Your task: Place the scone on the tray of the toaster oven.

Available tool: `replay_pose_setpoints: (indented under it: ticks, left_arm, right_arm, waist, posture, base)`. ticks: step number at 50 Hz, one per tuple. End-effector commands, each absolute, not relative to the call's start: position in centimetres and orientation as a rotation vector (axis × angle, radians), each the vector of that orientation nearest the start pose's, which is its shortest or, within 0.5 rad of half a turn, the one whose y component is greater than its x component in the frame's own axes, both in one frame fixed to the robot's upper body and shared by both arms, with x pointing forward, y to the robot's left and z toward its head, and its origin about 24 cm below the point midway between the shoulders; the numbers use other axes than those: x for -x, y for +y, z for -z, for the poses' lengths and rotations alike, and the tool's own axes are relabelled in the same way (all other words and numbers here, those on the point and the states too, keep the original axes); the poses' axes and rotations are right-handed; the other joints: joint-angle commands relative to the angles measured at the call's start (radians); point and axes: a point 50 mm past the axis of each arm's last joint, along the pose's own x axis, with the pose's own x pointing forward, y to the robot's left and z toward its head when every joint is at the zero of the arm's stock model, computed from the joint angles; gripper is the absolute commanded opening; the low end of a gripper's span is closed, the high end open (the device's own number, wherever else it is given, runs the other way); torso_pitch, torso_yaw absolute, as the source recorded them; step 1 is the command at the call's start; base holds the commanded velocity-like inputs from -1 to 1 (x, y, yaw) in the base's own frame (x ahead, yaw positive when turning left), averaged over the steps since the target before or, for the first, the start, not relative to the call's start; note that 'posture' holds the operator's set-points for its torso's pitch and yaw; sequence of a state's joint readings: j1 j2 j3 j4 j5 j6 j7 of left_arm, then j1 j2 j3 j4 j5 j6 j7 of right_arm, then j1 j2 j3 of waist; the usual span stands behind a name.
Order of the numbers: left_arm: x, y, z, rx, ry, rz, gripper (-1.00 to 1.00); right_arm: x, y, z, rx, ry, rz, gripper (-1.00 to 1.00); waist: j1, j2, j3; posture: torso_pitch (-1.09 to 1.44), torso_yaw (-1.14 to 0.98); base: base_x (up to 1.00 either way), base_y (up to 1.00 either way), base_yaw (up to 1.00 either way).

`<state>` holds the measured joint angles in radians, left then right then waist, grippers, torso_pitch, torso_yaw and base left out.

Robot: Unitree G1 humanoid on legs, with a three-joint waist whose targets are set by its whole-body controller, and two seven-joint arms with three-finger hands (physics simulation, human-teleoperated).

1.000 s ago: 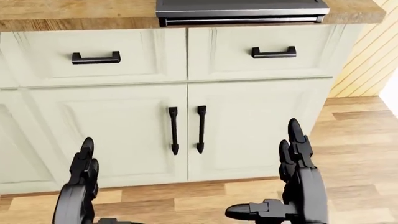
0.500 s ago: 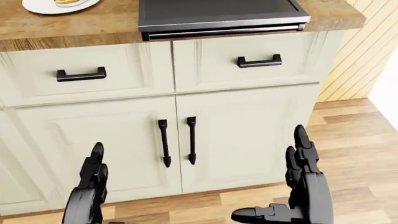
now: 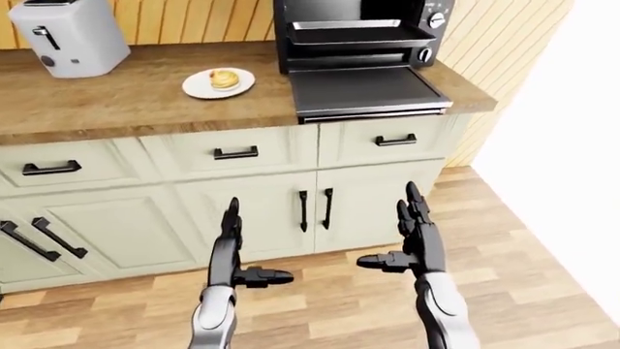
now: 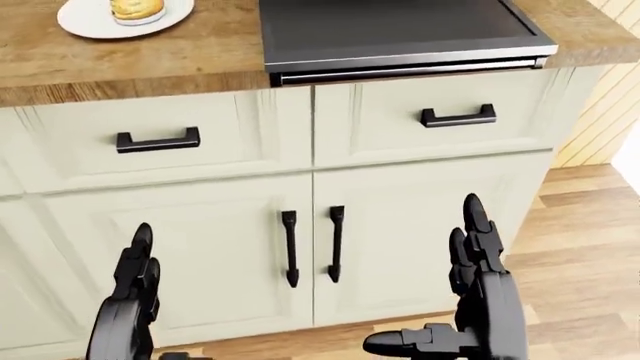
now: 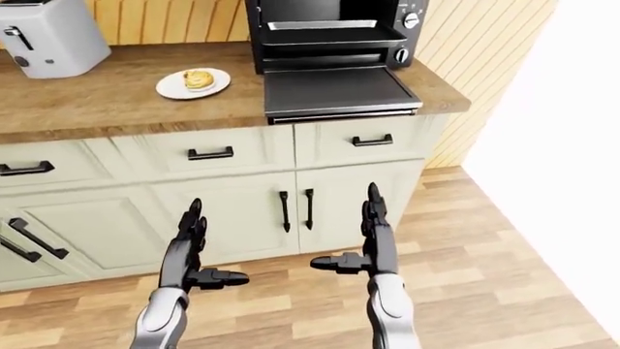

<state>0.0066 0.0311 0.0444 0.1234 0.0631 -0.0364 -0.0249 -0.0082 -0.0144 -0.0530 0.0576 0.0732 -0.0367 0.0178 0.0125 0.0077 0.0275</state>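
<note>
Both hands are empty with fingers spread: our left hand (image 3: 232,251) and right hand (image 3: 415,243) hang low before the cupboard doors, well below the bench top, thumbs turned toward each other. We judge this a ready pose on the approach, palms facing in so either can rise to a grasp.

Up on the bench (image 3: 126,102) the scone (image 3: 224,78) sits on a small white plate (image 3: 200,87), just left of the oven (image 3: 358,36). That oven stands with its door (image 3: 366,91) dropped flat over the bench edge, so the tray (image 3: 351,25) inside is open to reach. A toaster (image 3: 70,36) stands well apart at the left. Since the scone lies left of the door, our left hand looks the likelier one to lift it, though nothing is gripped yet.
</note>
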Motion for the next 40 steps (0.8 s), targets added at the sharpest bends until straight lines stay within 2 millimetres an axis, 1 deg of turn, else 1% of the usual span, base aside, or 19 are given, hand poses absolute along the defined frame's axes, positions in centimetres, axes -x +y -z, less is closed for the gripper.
replay_pose_setpoints:
  ticks: [1,4,6,7,10,12,14,16,18,20,21,22,23,30,32,33,34,36,40]
  left_arm:
    - [-25.5,16.3,-3.1,-0.091,0.008,-0.010,1.00]
    - [-25.5,16.3,-3.1,-0.093,0.008,-0.011,1.00]
    - [-25.5,16.3,-3.2,-0.091,0.004,-0.012,1.00]
    - [-25.5,16.4,-3.6,-0.091,-0.006,-0.024,1.00]
    - [-25.3,16.9,-5.3,-0.109,-0.047,-0.055,1.00]
    - [-24.8,17.0,-7.1,-0.152,-0.077,-0.056,1.00]
    - [-23.9,17.2,-8.5,-0.183,-0.095,-0.055,1.00]
    - [-22.9,17.0,-10.6,-0.181,-0.122,-0.048,1.00]
    - [-22.2,16.8,-12.1,-0.187,-0.141,-0.041,1.00]
    - [-21.2,16.6,-14.5,-0.198,-0.177,-0.038,1.00]
    - [-21.1,16.6,-15.1,-0.200,-0.180,-0.038,1.00]
    - [-21.0,16.6,-16.4,-0.211,-0.205,-0.041,1.00]
    - [-20.9,16.6,-16.8,-0.211,-0.210,-0.041,1.00]
    - [-21.2,16.7,-21.6,-0.246,-0.296,-0.044,1.00]
    - [-21.2,16.8,-23.1,-0.264,-0.327,-0.045,1.00]
    - [-21.3,17.0,-23.7,-0.269,-0.334,-0.044,1.00]
    - [-21.4,17.1,-24.1,-0.274,-0.339,-0.046,1.00]
    - [-21.5,17.1,-25.0,-0.281,-0.355,-0.043,1.00]
    - [-21.6,17.5,-26.3,-0.294,-0.380,-0.055,1.00]
  right_arm:
    - [-25.8,-16.5,-4.8,-0.054,-0.067,0.035,1.00]
    - [-25.8,-16.5,-4.9,-0.055,-0.069,0.035,1.00]
    - [-25.8,-16.5,-4.9,-0.054,-0.070,0.036,1.00]
    - [-25.8,-16.4,-5.1,-0.056,-0.073,0.036,1.00]
    - [-25.9,-16.8,-6.6,-0.056,-0.099,0.052,1.00]
    - [-25.9,-17.6,-9.6,-0.034,-0.148,0.081,1.00]
    - [-25.5,-17.5,-9.9,-0.028,-0.166,0.075,1.00]
    - [-24.9,-17.3,-12.4,-0.028,-0.185,0.061,1.00]
    - [-24.6,-17.0,-13.4,-0.030,-0.201,0.054,1.00]
    - [-23.9,-16.9,-15.5,-0.029,-0.232,0.045,1.00]
    - [-23.8,-17.0,-16.1,-0.028,-0.244,0.045,1.00]
    - [-23.7,-17.1,-17.4,-0.026,-0.265,0.049,1.00]
    - [-23.6,-17.2,-17.8,-0.026,-0.271,0.050,1.00]
    - [-23.0,-17.1,-21.6,-0.026,-0.341,0.051,1.00]
    - [-22.9,-17.1,-22.8,-0.029,-0.363,0.050,1.00]
    - [-22.6,-17.2,-23.2,-0.031,-0.372,0.050,1.00]
    - [-22.5,-17.2,-23.5,-0.028,-0.380,0.048,1.00]
    - [-22.6,-17.2,-23.3,-0.032,-0.389,0.046,1.00]
    - [-22.3,-16.6,-25.7,-0.025,-0.419,0.032,1.00]
  waist:
    - [0.000,0.002,-0.011]
    - [0.006,-0.030,-0.012]
    - [0.007,-0.078,-0.024]
    - [-0.001,-0.037,-0.013]
    - [-0.016,-0.050,-0.005]
    - [-0.017,-0.040,-0.009]
    - [-0.018,-0.023,0.001]
    - [-0.020,-0.004,0.007]
    - [-0.025,0.028,0.005]
    - [-0.023,0.091,-0.019]
    - [-0.010,0.038,-0.005]
    - [-0.012,0.058,-0.002]
    - [-0.005,0.056,-0.005]
    - [0.001,-0.011,-0.003]
    - [0.003,-0.059,-0.014]
    - [-0.001,-0.099,-0.028]
    - [-0.011,-0.052,-0.015]
    - [-0.009,-0.065,-0.009]
    - [-0.010,-0.029,0.000]
  posture:
    - [0.00,0.00]
    - [0.00,0.00]
    - [0.00,0.00]
    - [0.00,0.00]
    - [0.00,0.00]
    - [0.00,0.00]
    - [0.00,0.00]
    - [0.00,0.00]
    - [0.00,0.00]
    - [0.00,0.00]
    - [0.00,0.00]
    - [0.00,0.00]
    - [0.00,0.00]
    - [0.00,0.00]
    - [0.00,0.00]
    - [0.00,0.00]
    - [0.00,0.00]
    - [0.00,0.00]
    - [0.00,0.00]
  base:
    - [0.13,0.00,0.00]
    - [0.14,0.00,0.00]
    - [0.14,0.00,0.00]
    - [0.14,0.00,0.00]
    - [0.14,0.00,0.00]
    - [0.14,0.00,0.00]
    - [0.13,0.00,0.00]
    - [0.14,0.00,0.00]
    - [0.14,0.00,0.00]
    - [0.15,0.00,0.00]
    - [0.15,0.00,0.00]
    - [0.13,0.00,0.00]
    - [0.15,0.00,0.00]
    - [0.14,0.00,0.00]
    - [0.14,0.00,0.00]
    - [0.14,0.00,0.00]
    - [0.13,0.00,0.00]
    - [0.14,0.00,0.00]
    - [0.15,0.00,0.00]
